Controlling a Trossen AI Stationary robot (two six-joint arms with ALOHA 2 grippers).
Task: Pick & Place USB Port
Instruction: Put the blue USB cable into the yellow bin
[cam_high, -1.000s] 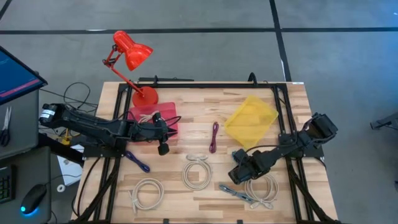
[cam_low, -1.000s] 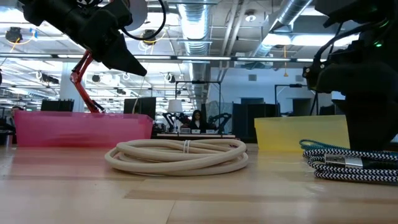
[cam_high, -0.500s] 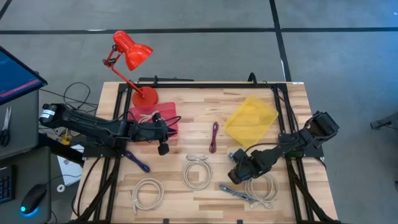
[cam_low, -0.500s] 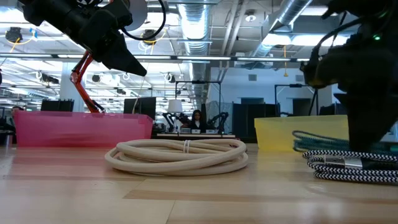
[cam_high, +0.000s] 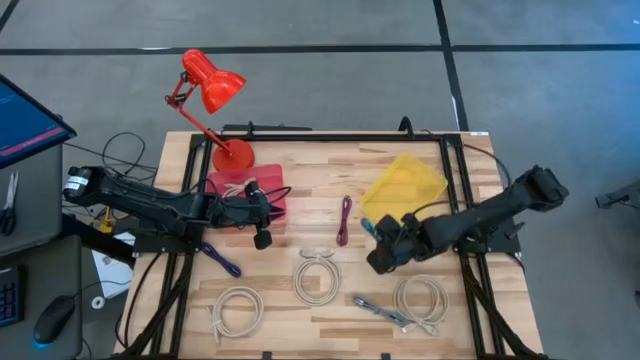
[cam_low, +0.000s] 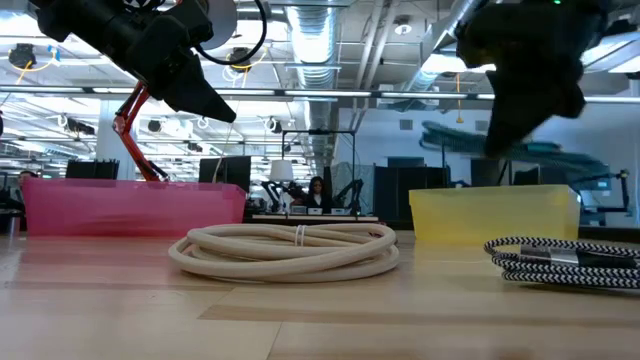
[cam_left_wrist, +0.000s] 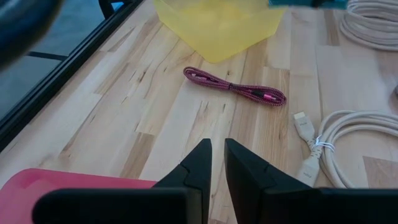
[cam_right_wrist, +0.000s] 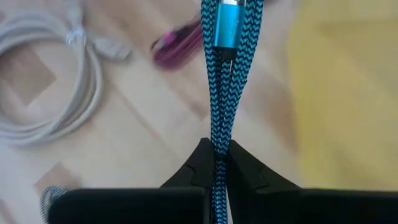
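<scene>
Down at the bottom of the high view, a black-and-white braided cable (cam_high: 383, 312) lies on the wooden table (cam_high: 470, 160) beside a white coil (cam_high: 421, 300), with two more white coils, one at lower centre (cam_high: 317, 278) and one at lower left (cam_high: 237, 310), and a blue cable (cam_high: 221, 260) left of those. Just above, right of centre, the right gripper (cam_high: 380, 243) hangs over the table at the near corner of the yellow bin (cam_high: 403, 193), fingers pinched tight on a blue braided USB cable (cam_right_wrist: 219, 93), its metallic blue plug (cam_right_wrist: 224, 25) showing ahead of the fingers in the right wrist view, and the cable looks clear of the wood. In mid-frame lies a magenta cable (cam_high: 344, 219), between the yellow bin and the pink bin (cam_high: 272, 195). The left gripper (cam_high: 264, 229) hovers at the pink bin's right edge, its fingers (cam_left_wrist: 200, 163) drawn close together with only a slim gap and nothing between them. Farthest up, a red desk lamp (cam_high: 211, 88) stands at the table's upper-left corner.
</scene>
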